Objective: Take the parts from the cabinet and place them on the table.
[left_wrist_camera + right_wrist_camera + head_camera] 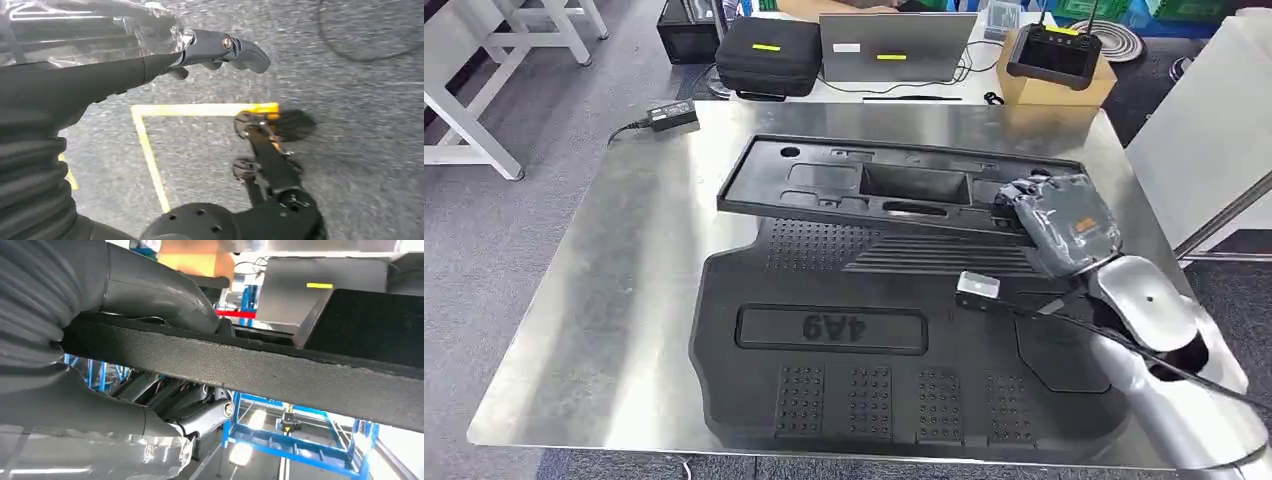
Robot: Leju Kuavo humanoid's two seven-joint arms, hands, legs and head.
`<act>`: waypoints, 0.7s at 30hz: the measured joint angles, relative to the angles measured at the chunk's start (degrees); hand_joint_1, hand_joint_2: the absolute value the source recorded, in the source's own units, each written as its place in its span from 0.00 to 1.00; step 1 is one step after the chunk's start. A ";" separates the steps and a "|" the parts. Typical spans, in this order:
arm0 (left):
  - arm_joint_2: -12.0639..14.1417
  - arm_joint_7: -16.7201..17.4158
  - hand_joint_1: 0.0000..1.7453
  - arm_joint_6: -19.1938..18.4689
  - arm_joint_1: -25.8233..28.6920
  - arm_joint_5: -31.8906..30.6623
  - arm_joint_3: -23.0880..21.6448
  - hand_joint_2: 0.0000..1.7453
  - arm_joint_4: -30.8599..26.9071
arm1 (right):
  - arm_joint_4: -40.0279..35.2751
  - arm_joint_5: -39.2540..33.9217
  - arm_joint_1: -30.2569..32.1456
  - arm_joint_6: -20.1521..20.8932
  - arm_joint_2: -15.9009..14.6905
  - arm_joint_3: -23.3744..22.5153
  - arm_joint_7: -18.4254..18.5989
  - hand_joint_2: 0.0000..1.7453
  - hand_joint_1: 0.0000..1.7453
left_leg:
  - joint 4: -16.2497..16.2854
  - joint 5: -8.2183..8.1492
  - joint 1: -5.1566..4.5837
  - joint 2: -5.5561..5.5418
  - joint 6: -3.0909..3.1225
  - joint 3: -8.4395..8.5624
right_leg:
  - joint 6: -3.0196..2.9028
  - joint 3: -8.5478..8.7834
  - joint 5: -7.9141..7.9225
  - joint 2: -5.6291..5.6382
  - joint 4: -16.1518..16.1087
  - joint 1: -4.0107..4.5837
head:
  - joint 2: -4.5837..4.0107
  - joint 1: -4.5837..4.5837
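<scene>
From the head view I see my right hand (1056,222) gripping the right end of a long black tray part (894,188), which is tilted, its left end raised slightly above the big black floor-mat part (894,350) lying flat on the steel desk (614,290). In the right wrist view the thumb (160,295) lies over the tray's edge (280,372) and the darker fingers (200,410) curl beneath it, so the grip is firm. My left hand (220,50) hangs over the grey floor (360,140), by a yellow tape line (200,109), fingers loosely extended and holding nothing. Behind the desk sit a black case (769,55), a laptop (896,48) and a controller (1054,50) on a cardboard box (1059,88); a small adapter (672,116) rests at the desk's far left corner.
</scene>
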 joint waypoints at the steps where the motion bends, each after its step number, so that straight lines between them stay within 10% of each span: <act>1: 0.04 0.30 0.00 0.00 0.01 0.02 0.00 1.00 0.00 | -0.96 -0.50 0.55 0.13 -0.46 -0.55 0.02 1.00 0.98 | 0.00 0.00 0.00 0.00 0.00 0.01 | 0.00 0.01 0.00 0.00 -0.01 0.00 | 0.00 -0.07; 21: 0.37 0.39 0.00 1.03 0.22 1.40 0.11 1.00 0.00 | -11.54 -4.92 11.51 -0.42 -2.42 -2.38 -0.22 1.00 0.98 | -0.02 0.00 0.00 0.02 0.01 0.33 | 0.01 0.38 -0.01 0.00 -0.03 0.02 | 0.00 0.11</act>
